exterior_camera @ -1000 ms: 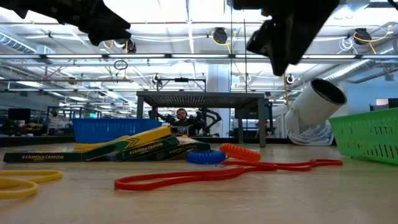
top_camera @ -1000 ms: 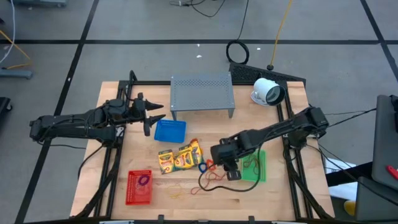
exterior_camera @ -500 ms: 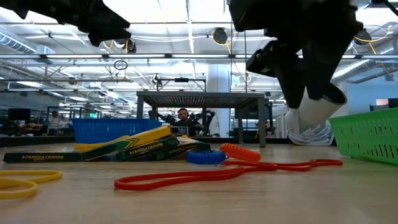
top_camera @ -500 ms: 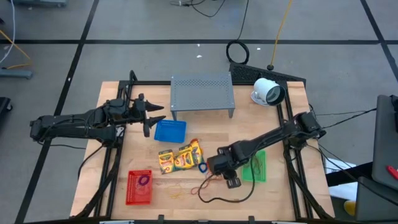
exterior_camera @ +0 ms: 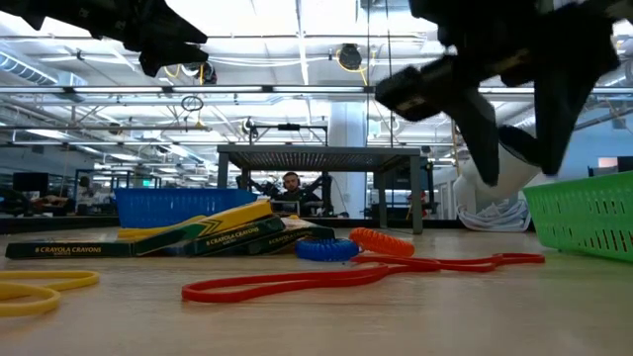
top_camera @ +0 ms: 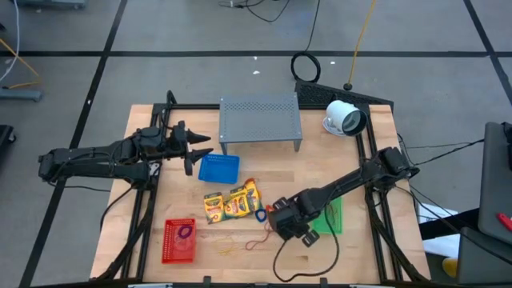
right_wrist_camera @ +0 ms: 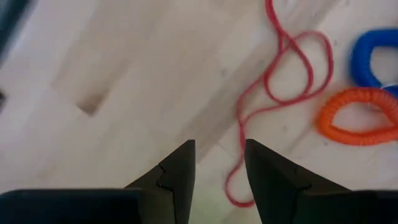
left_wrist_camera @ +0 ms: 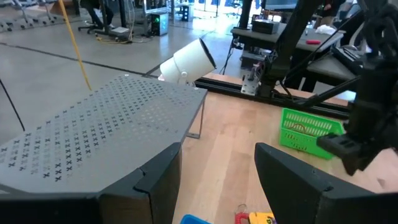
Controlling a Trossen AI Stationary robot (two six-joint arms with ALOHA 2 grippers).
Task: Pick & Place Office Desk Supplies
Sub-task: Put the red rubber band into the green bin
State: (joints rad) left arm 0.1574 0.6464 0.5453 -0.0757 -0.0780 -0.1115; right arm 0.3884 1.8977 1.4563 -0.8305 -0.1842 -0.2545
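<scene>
High view looks straight down from well above, whole pale wooden table in frame. Low view sits at tabletop level, very close to the long thin red rubber-band loop, facing the grey perforated metal stand and room behind. Left wrist view looks across that stand. Right wrist view points down, close over the same red loop.

Blue basket, red basket, green basket, yellow crayon packs, grey perforated stand.
</scene>
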